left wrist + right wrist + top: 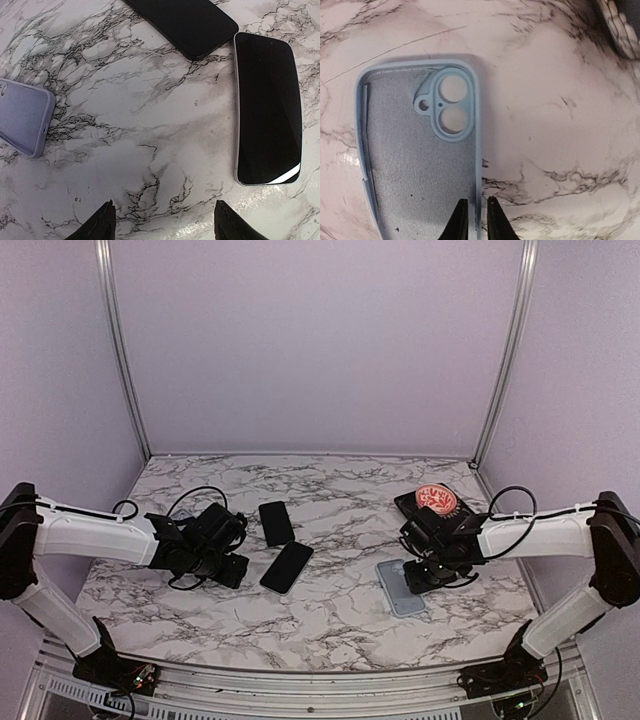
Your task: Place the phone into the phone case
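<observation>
A black phone [287, 567] with a silver edge lies face up mid-table; in the left wrist view the phone [267, 110] is to the right of my fingers. My left gripper [215, 555] hovers low over bare marble, open [162, 220], nothing between its fingertips. A light blue phone case [400, 588] lies inside up at the right, camera cutout away from me. My right gripper [425, 570] is slightly open around the right rim of that phone case [415, 165], one finger inside the wall and one outside.
A second black slab [276, 523], also seen as a slab [185, 20], lies just behind the phone. A lilac case [22, 117] sits at the left. A dark case with a red pattern [437, 500] lies at the back right, near the wall.
</observation>
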You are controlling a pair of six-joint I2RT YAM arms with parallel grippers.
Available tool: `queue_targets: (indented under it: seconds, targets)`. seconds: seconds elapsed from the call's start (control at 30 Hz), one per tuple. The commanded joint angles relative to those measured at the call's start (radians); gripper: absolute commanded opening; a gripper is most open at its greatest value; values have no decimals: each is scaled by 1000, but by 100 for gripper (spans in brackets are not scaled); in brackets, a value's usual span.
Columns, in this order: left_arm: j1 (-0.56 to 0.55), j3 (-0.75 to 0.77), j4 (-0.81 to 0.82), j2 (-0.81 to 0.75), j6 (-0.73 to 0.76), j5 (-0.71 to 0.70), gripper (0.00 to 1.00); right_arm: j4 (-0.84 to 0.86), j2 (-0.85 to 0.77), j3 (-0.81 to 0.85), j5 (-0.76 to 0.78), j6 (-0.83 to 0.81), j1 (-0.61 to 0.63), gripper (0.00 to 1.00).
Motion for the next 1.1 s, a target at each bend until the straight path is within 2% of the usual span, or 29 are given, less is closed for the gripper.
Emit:
queue_targets:
  seconds: [0.0,0.03,0.1,0.27,0.37,0.53,0.7,0.9,1.0,1.07]
  targets:
    - [-3,2,19,41,37,-41,62,-43,-39,68,15,-2,0,25]
    - [-3,10,19,55,45,-38,62,-63,-34,92,26,-9,0,31]
    - [-3,34,26,94,64,-33,61,-100,-27,142,48,-19,1,34]
    - [-3,136,32,241,140,-41,58,-65,-20,239,51,-35,26,34]
    - [-2,173,36,300,155,-30,54,7,2,255,-10,-25,55,34]
    - [-18,176,82,344,226,130,54,87,44,250,-71,-11,73,34]
    - [-109,238,83,414,320,250,54,88,59,254,-38,3,73,34]
    - [-169,364,141,493,261,331,52,72,62,269,29,-8,72,35]
    - [-169,353,235,441,200,345,52,89,100,310,39,-33,72,37]
    - [-162,321,287,375,165,292,52,106,149,348,14,-68,72,42]
